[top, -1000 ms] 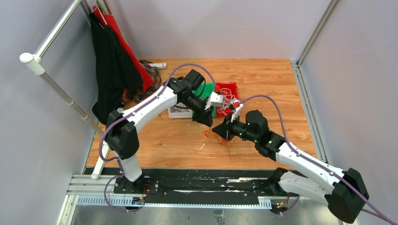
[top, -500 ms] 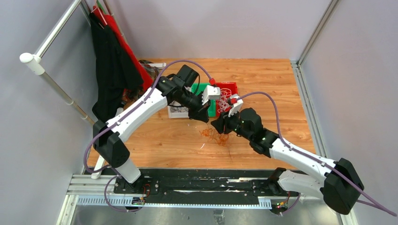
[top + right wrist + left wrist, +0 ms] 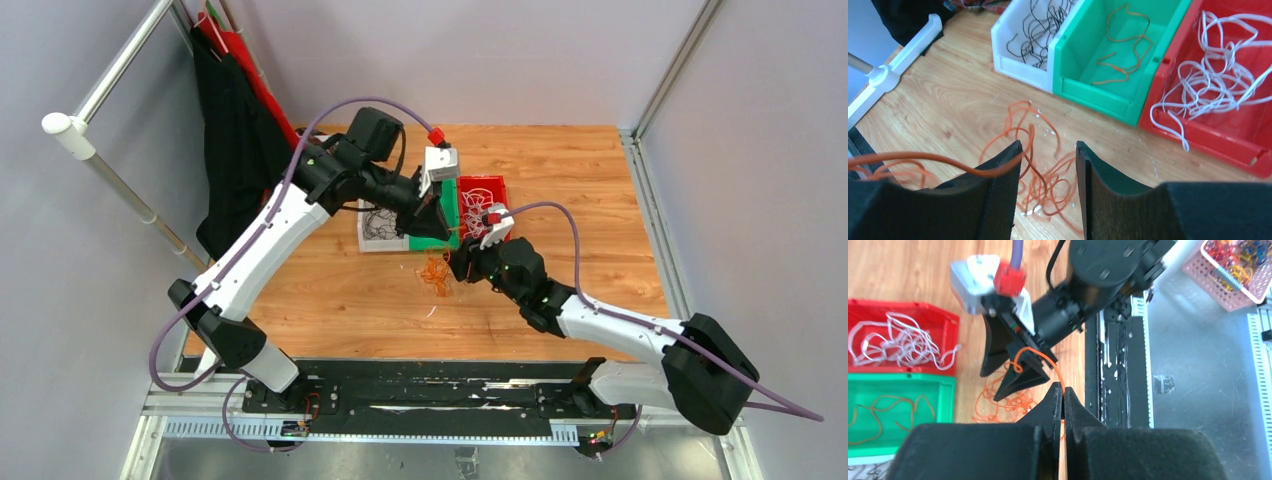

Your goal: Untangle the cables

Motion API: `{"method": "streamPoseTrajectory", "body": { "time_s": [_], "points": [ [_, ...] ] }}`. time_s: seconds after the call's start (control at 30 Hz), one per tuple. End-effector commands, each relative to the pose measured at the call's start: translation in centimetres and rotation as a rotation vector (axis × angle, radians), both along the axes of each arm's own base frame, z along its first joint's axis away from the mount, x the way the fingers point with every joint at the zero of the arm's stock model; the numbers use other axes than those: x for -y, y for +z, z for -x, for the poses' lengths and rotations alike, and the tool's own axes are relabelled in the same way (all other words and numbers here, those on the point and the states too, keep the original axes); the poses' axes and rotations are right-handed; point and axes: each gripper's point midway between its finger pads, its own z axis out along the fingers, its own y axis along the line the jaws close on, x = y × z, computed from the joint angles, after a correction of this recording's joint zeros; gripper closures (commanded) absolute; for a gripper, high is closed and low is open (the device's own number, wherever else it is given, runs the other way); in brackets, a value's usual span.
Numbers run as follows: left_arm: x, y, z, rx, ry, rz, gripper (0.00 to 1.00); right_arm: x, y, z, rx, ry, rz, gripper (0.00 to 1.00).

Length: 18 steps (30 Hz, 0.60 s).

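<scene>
A tangle of orange cables (image 3: pixel 436 272) lies on the wooden table in front of three bins. My left gripper (image 3: pixel 1063 392) is shut on one orange strand, which arcs from its tips across to the right gripper's finger. My right gripper (image 3: pixel 1047 150) stands open just above the orange tangle (image 3: pixel 1048 175), and a strand lies draped over its left finger (image 3: pixel 998 170). Seen from above, the left gripper (image 3: pixel 437 232) hangs just behind the right gripper (image 3: pixel 458 268). The white bin (image 3: pixel 1020 70) holds black cables, the green bin (image 3: pixel 1098 97) an orange one, and the red bin (image 3: pixel 1208 137) white ones.
Black and red clothes (image 3: pixel 235 140) hang from a white rack (image 3: pixel 110 75) at the left. The rack's white foot (image 3: pixel 893 65) lies on the table to the left of the white bin. A pink basket (image 3: pixel 1233 267) of coloured bands sits beyond the table's near edge.
My left gripper has shut on an orange strand and risen back towards the bins. My right gripper has opened and moved forward, over the tangle.
</scene>
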Motion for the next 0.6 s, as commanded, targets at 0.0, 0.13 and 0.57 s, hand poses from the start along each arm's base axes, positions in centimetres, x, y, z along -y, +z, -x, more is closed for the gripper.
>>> {"method": "streamPoseTrajectory", "body": {
  "time_s": [0.0,0.13,0.57],
  "points": [
    [-0.5,5.8,2.4,0.025,-0.025,0.12,0.99,0.1,-1.3,0.1,-0.014,-0.044,-0.062,0.56],
    [-0.6,8.8,3.1,0.058,-0.032,0.179,0.99,0.3,-3.1,0.3,-0.053,-0.054,-0.075,0.56],
    [-2.3,20.4,1.5,0.434,0.1,0.357,1.0,4.8,-11.7,4.0,-0.19,-0.14,0.006,0.57]
  ]
}}
